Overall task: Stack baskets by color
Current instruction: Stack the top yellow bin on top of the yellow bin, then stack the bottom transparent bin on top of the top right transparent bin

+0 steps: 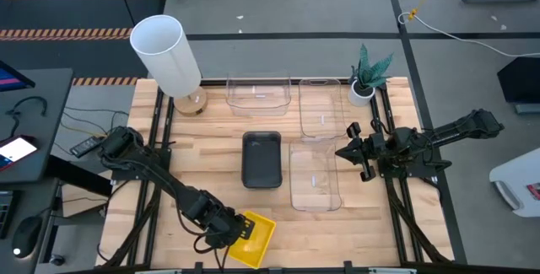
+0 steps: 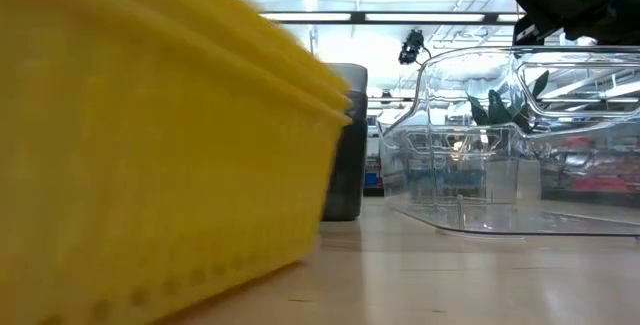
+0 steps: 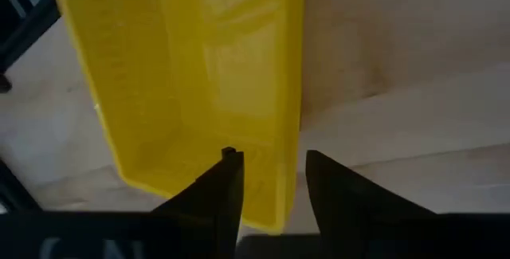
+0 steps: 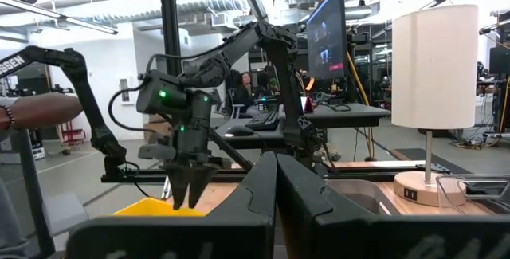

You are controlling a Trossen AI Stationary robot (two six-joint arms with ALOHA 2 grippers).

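The yellow basket lies at the table's near edge, left of centre, skewed, its long axis running from near-left to far-right. The left gripper straddles its rim, fingers spread apart. The right gripper, pressed together and empty, hovers by the clear baskets.

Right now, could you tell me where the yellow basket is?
In the high view, the yellow basket sits at the table's near edge, left of centre, at the left gripper.
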